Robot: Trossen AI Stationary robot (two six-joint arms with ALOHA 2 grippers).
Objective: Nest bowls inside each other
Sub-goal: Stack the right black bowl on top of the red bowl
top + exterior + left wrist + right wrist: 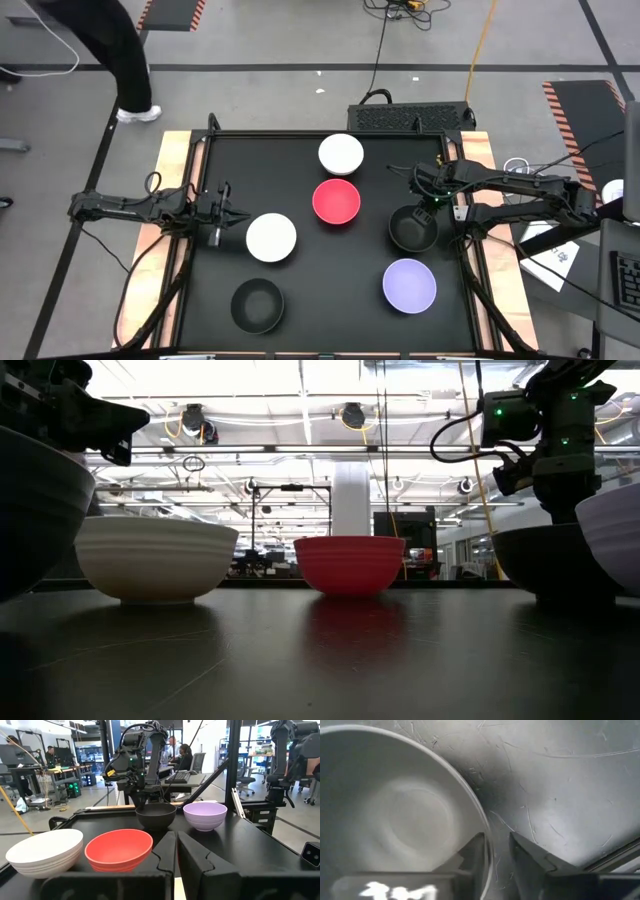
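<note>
My right gripper (428, 200) straddles the rim of the small round black plastic bowl (413, 228) at the table's (360, 300) right — fingers slightly apart, not yet clamped. Next: pinch, lift, carry toward the pale lavender bowl (409, 284). Left gripper (232, 214) waits, pressed together.

Black bowl (30, 510) and lavender bowl (612, 535) cut by low-view edges. Right pincer (496, 851) straddling bowl rim (470, 800), grip contact unclear.

Overhead, tabletop-level and two wrist views, all sharing the black table (330, 270).
</note>
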